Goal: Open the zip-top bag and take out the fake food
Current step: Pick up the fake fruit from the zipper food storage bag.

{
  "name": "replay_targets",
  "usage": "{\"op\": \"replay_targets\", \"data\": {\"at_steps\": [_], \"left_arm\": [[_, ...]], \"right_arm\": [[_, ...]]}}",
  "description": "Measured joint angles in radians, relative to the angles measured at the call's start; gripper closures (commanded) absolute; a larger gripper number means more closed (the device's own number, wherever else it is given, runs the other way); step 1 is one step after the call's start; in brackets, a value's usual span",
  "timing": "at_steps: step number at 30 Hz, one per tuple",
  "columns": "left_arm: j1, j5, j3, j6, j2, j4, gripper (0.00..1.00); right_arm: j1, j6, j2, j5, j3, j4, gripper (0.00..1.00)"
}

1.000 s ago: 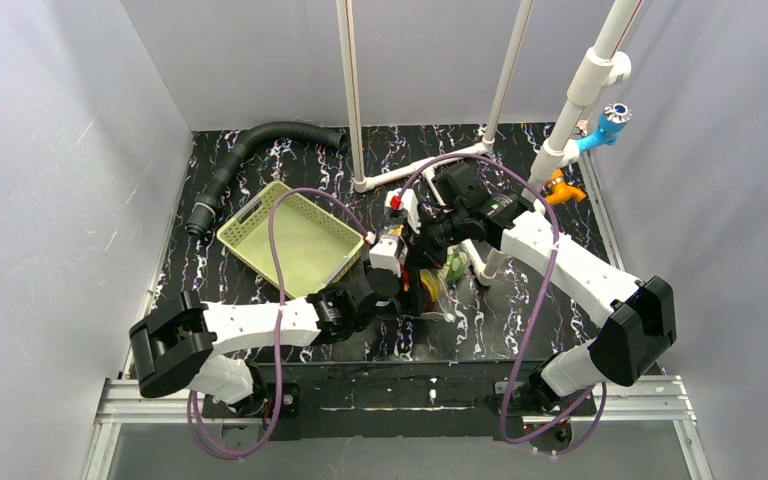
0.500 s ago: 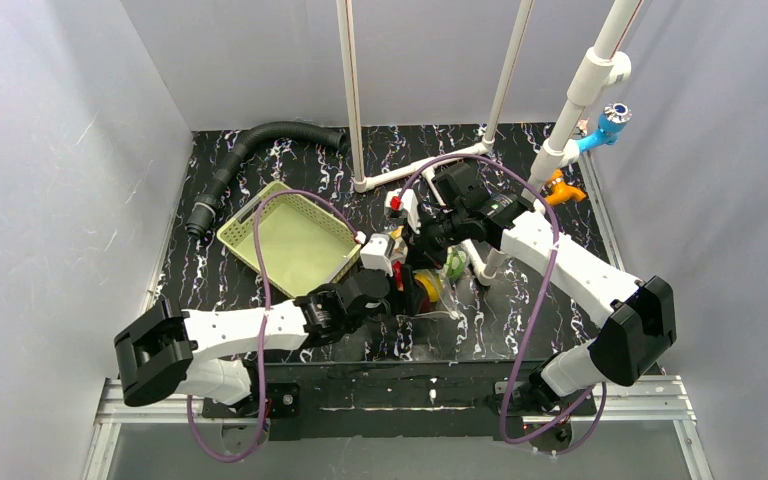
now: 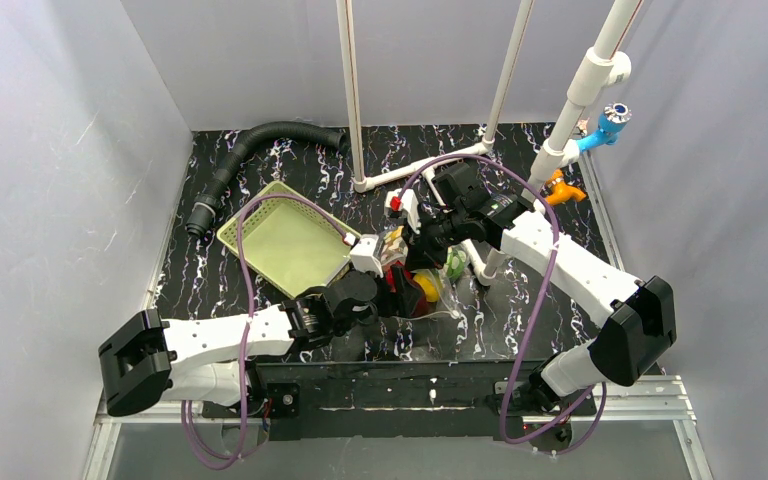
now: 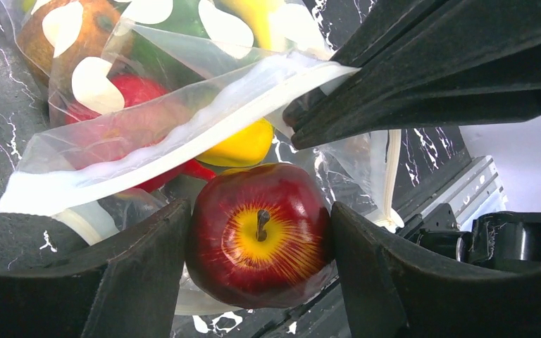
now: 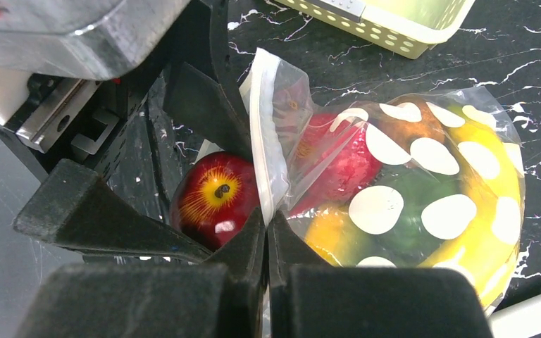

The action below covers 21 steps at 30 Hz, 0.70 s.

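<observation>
The clear dotted zip-top bag (image 5: 423,176) lies on the black table, its mouth open toward the left arm; it also shows in the left wrist view (image 4: 176,105) and the top view (image 3: 438,285). My right gripper (image 5: 268,225) is shut on the bag's white zip edge (image 5: 262,141). My left gripper (image 4: 259,239) is shut on a dark red apple (image 4: 259,236), just outside the bag's mouth; the apple also shows in the right wrist view (image 5: 215,197). Red, green, orange and yellow pieces (image 5: 401,211) stay inside the bag.
A pale green slotted basket (image 3: 285,240) stands left of the bag. A black corrugated hose (image 3: 250,145) lies at the back left. White pipes (image 3: 490,255) stand behind and right of the bag, with an orange clamp (image 3: 560,190) at the back right.
My left arm has drawn back slightly toward the near left, and the dark red apple in its gripper is at the bag's mouth. The right gripper has kept its hold on the bag edge.
</observation>
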Motion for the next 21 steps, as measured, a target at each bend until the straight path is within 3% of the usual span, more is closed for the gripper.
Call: {"op": "replay_targets", "data": {"at_steps": [21], "left_arm": [[0.0, 0.018, -0.016, -0.036, -0.028, -0.002, 1.0]], "right_arm": [[0.0, -0.011, 0.0, 0.003, 0.0, 0.0, 0.99]]}}
